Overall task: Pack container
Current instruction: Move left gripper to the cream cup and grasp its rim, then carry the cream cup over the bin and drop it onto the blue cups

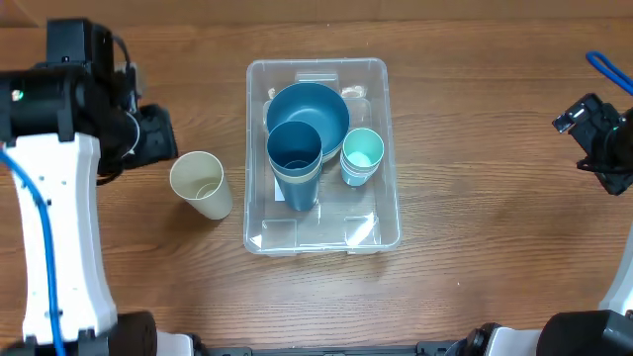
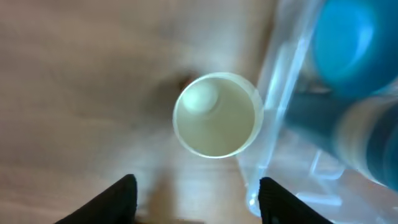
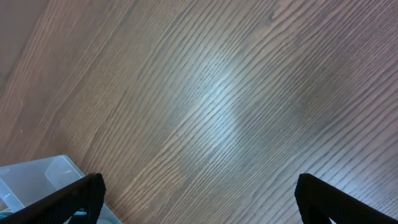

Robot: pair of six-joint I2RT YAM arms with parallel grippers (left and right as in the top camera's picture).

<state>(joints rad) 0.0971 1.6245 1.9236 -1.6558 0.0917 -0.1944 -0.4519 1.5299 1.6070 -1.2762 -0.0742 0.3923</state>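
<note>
The container, a clear plastic bin, sits mid-table. Inside it are a blue bowl, a stack of blue cups and a mint cup. A cream cup stands upright on the wood just left of the bin. My left gripper hangs up-left of that cup, apart from it. In the blurred left wrist view the left gripper is open and empty, with the cream cup ahead beside the container wall. My right gripper is open over bare wood.
The right gripper sits at the far right edge, well away from the bin. A corner of the container shows at the lower left of the right wrist view. A blue cable loops above the right arm.
</note>
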